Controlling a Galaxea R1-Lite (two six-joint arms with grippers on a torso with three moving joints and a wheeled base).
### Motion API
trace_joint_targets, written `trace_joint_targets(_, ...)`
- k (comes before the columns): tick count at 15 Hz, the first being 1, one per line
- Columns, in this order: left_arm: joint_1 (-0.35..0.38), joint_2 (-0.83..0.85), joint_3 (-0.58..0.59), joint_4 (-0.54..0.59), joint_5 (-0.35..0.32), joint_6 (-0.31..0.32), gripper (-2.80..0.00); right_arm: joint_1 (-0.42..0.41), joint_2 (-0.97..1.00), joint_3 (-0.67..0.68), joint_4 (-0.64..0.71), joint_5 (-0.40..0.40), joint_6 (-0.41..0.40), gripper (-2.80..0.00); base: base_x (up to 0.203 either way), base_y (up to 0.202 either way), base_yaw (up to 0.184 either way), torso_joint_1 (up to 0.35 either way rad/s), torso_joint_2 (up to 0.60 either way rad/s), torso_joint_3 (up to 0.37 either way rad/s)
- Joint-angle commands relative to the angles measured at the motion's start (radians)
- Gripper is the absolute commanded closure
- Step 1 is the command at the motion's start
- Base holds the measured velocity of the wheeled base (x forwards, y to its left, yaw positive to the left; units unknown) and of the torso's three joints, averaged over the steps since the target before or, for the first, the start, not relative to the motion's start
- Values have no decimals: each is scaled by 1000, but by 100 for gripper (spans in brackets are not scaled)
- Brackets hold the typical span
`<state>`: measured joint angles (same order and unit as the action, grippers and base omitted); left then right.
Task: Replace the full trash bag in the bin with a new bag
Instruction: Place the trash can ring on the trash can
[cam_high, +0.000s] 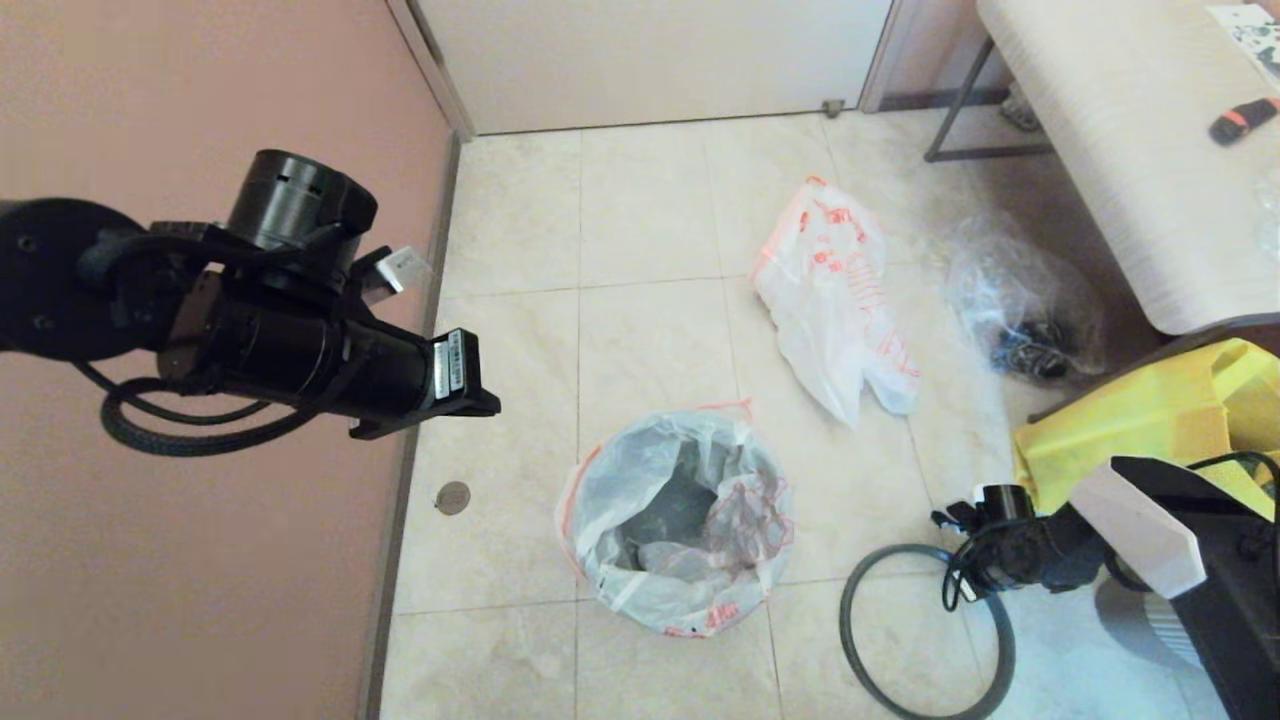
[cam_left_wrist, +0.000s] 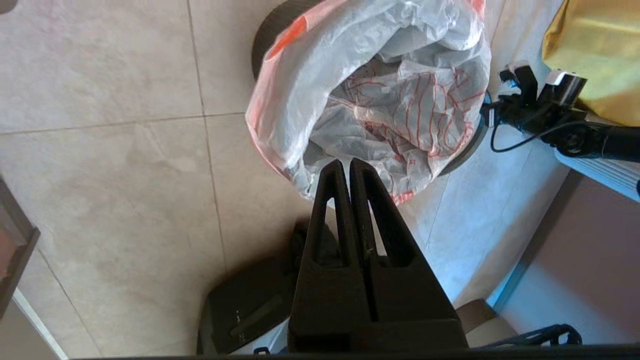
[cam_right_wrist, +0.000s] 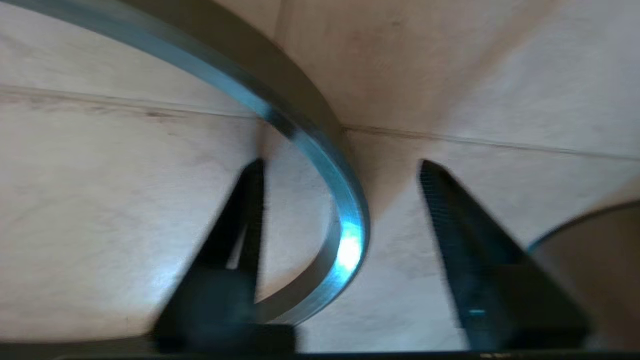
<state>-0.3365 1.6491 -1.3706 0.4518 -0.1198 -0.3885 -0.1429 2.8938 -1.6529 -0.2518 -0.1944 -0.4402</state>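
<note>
Head cam gave the whole layout: the bin (cam_high: 680, 530) sat on the floor tiles (cam_high: 650, 340) lined with the new bag (cam_high: 700, 480), another white bag (cam_high: 835, 300) lay flat on the floor further back, well apart from the bin, and the grey hoop (cam_high: 925, 630) was lying on the floor just beside the bin, on the robot's right. That view barely showed the right claw (cam_high: 945, 520) though, just a dark lump at the hoop's edge. Right wrist cam filled that in: the right claw (cam_right_wrist: 340, 170) was spread open with the hoop (cam_right_wrist: 345, 225) curving between its fingers (cam_right_wrist: 450, 225), not pinched as far as I could tell, and it was pretty smeared. Left wrist cam showed the left claw (cam_left_wrist: 347, 167) with fingers pressed together, holding nothing, up above the bag's rim (cam_left_wrist: 310, 90). You could also see a strip of the bin's black wall (cam_left_wrist: 270, 30) there, which the head cam hid under plastic. The inside of the bag was hard to make out, just grey lumps and crumpled red print
</note>
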Motion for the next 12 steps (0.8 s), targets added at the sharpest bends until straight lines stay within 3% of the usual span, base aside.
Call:
trace_joint_targets(1,4,-8,-2,2,-1,-3,0,-15,59,-73,88,-3,-3,0,0,0,0,0,0,0)
trace_joint_targets(3,5,-12,-4,2,-1,-3,0,-19,80,-129,178,-3,2,0,0,0,0,0,0,0)
trace_joint_targets(6,2,-18,-2,2,-1,-3,0,-21,47,-93,184,-2,11,0,0,0,0,0,0,0)
trace_joint_targets(9,2,-58,-3,6,-4,-3,0,-23,-57,30,177,0,87,0,0,0,0,0,0,0)
trace_joint_targets(12,-12,-101,-2,20,-4,-3,0,-23,-269,215,124,5,220,0,0,0,0,0,0,0)
